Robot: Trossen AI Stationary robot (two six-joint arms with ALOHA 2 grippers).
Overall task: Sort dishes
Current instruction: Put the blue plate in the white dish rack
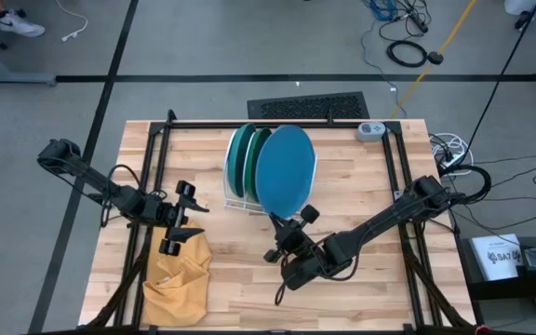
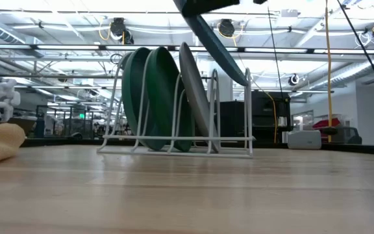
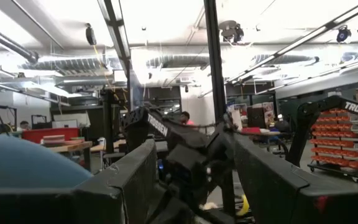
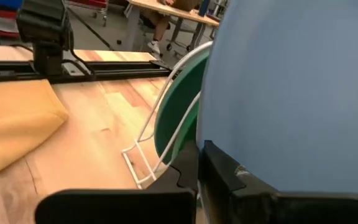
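Both robot arms are black and thin, built from long tubes joined by round, chunky joints. The left gripper [image 1: 177, 223] and the right gripper [image 1: 289, 234] are black too, each with two flat fingers. White letters spell TROSSEN on one arm. Thin black cables run along the arms.

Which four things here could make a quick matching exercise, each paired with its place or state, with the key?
Things:
1. light blue plate
2. dark green plate
3. mustard-yellow cloth
4. left gripper

Places or states:
A. lying crumpled on the table
B. held up, tilted over the white wire rack, by the right gripper
C. open, holding nothing, above the cloth's edge
D. standing on edge in the rack's end slot

Pairs: 1-B, 2-D, 3-A, 4-C
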